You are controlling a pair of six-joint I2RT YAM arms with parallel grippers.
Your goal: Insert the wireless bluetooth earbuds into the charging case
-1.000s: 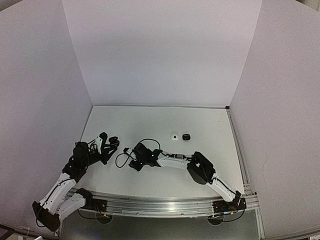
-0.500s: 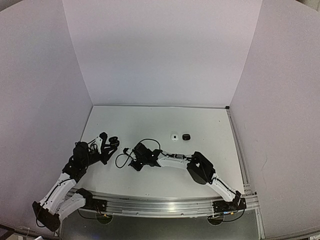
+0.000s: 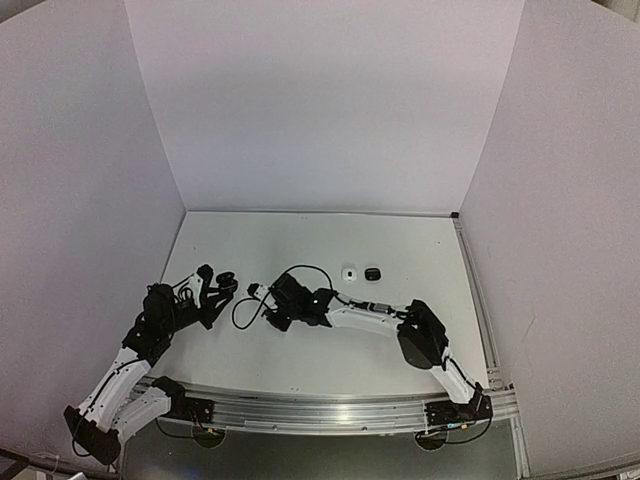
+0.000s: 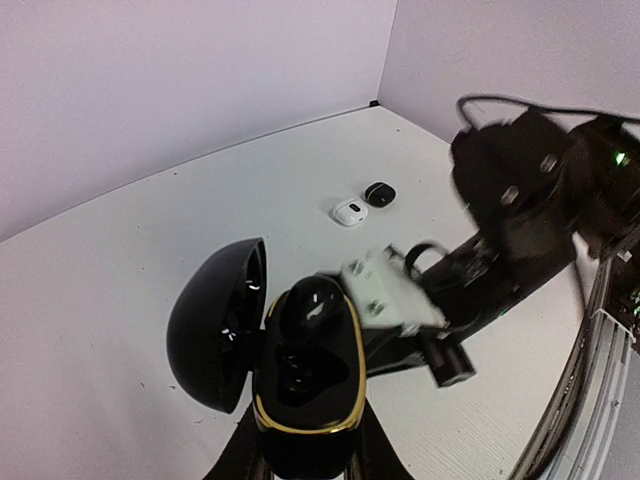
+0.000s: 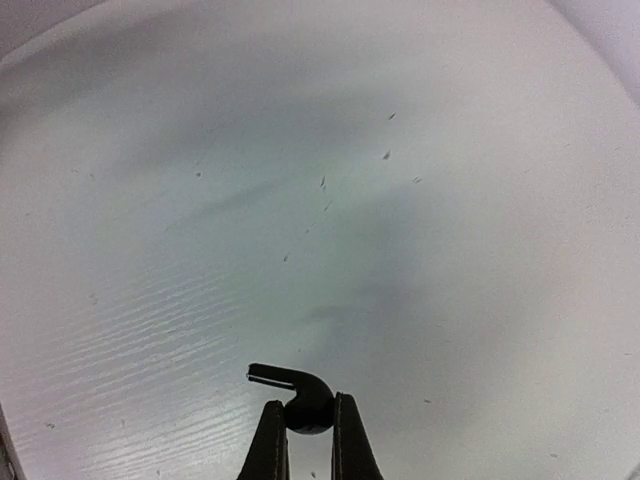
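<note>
Three white walls [image 3: 320, 100] round white table [image 3: 300, 240], L fingers [image 4: 238, 458] clamp open case [image 4: 305, 370], R fingers [image 5: 270, 445] clamp earbud [image 5: 305, 405]

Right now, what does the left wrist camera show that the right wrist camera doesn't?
Only the left wrist view: the left gripper clamped on an open black charging case with a gold rim, a white rounded piece and a black rounded piece farther off on the white table, and the right arm. Only the right wrist view: the right gripper pinching a black earbud by its round body, stem pointing left. Both: the table and closed fingers holding something.
</note>
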